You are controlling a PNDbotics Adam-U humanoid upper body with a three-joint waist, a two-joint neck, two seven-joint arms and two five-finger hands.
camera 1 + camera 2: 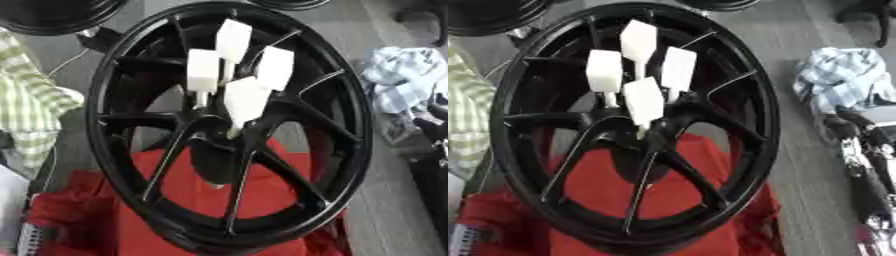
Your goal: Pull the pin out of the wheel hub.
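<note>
Centrally, a black wheel (229,125) is standing tilted on a red cloth (184,200), and it is filling most of both views. Its thin spokes are running from the rim to the hub (214,131), which is sitting a little above the middle of the view.

Four white pins (234,70) are sticking out of the hub, each one with a wide block-shaped head on a thin stem. Around the cluster, one pin is sitting at 12 o'clock (233,41), one at 9 o'clock (203,71), one at 3 o'clock (275,68), and the nearest one at 6 o'clock (245,101). The stems are going down into the hub, so all four are still sitting in place. The heads are standing close together, almost touching each other.

At 3 o'clock from the wheel, a pale checked cloth (843,75) is lying crumpled on the grey floor (394,200). At 9 o'clock, a green checked fabric (26,100) is showing at the view's edge. At 11 o'clock, part of another black wheel (61,15) is lying.

In the right eye view, at 4 o'clock, a dark and silver arm (864,165) is showing near the edge. I cannot tell if its hand is open or closed. The left hand is not showing in any view.
</note>
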